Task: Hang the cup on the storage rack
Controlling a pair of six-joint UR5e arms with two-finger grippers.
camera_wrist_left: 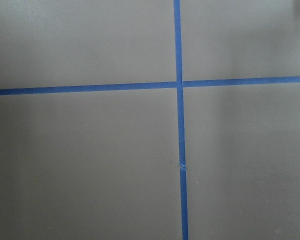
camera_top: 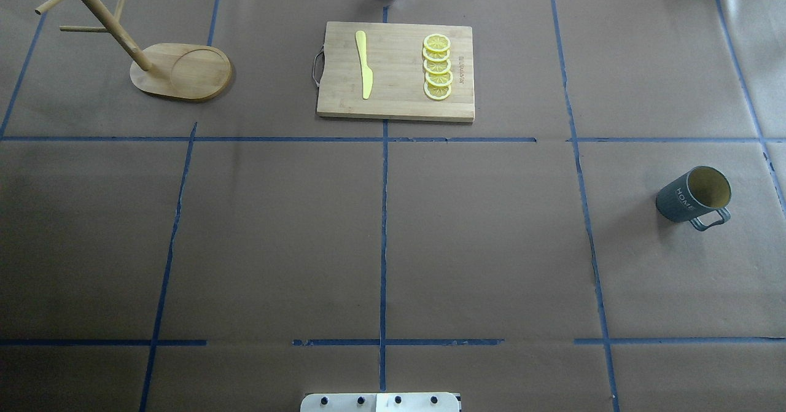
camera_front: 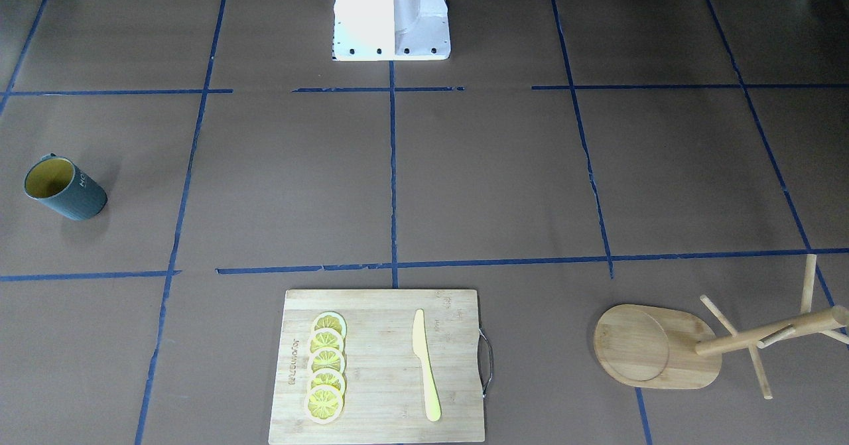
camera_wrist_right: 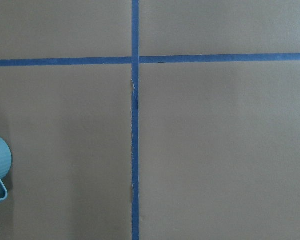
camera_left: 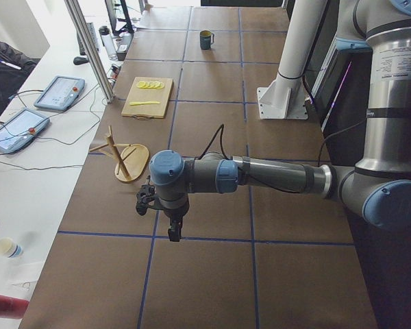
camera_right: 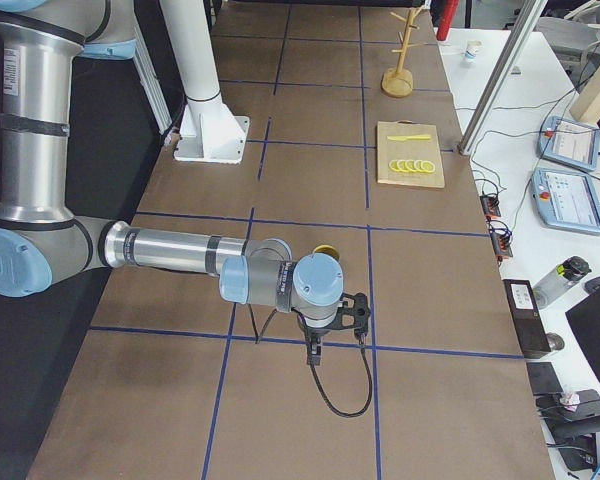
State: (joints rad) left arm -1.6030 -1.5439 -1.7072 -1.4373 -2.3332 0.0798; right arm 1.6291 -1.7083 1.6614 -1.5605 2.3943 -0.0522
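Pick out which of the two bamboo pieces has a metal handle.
The rectangular cutting board, which bears it on a short edge; the storage rack is all wood: oval base, post, pegs.

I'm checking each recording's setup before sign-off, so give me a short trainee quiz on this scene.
1. True or false: the cup already hangs on the storage rack.
2. What lies on the cutting board? A) lemon slices and a yellow knife; B) a spoon and a fork; C) a second mug.
3. Fill in: the cup stands on the robot's ____ side, far from the storage rack.

Key: 1 false; 2 A; 3 right.
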